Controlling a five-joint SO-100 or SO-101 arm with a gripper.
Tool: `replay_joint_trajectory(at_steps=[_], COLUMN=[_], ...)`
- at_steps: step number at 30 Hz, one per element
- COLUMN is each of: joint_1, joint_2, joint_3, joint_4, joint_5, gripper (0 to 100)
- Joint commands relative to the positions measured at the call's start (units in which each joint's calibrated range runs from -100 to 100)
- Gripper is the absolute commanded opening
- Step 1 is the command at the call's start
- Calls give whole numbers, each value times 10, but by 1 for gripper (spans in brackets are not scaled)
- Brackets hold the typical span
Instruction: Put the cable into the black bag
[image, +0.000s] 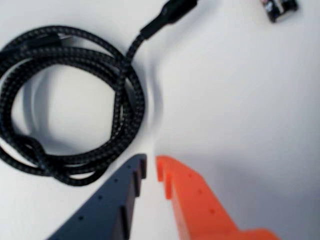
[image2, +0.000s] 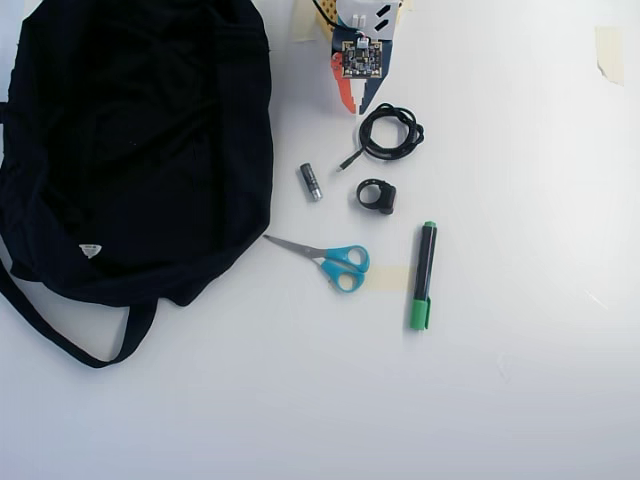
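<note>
The black braided cable (image: 122, 100) lies coiled on the white table, left of and just beyond my fingertips in the wrist view, its plug end (image: 172, 11) pointing up and right. In the overhead view the cable coil (image2: 412, 140) lies right of my gripper (image2: 357, 106). My gripper (image: 151, 162) has one dark blue and one orange finger; the tips stand almost together with a narrow gap and nothing between them. It does not touch the cable. The black bag (image2: 130, 150) lies flat at the left of the overhead view.
On the table below the cable lie a small grey cylinder (image2: 311, 182), a small black ring-shaped part (image2: 377, 196), blue-handled scissors (image2: 335, 262) and a green marker (image2: 423, 275). A small dark object (image: 280, 9) shows at the wrist view's top right.
</note>
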Motion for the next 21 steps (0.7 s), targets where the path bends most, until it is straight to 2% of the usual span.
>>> replay_joint_trajectory(at_steps=[1,21], joint_1=[-2,-3], joint_2=[-7,-7], joint_3=[18,18], joint_4=[6,6], joint_5=[1,0], gripper=[2,2])
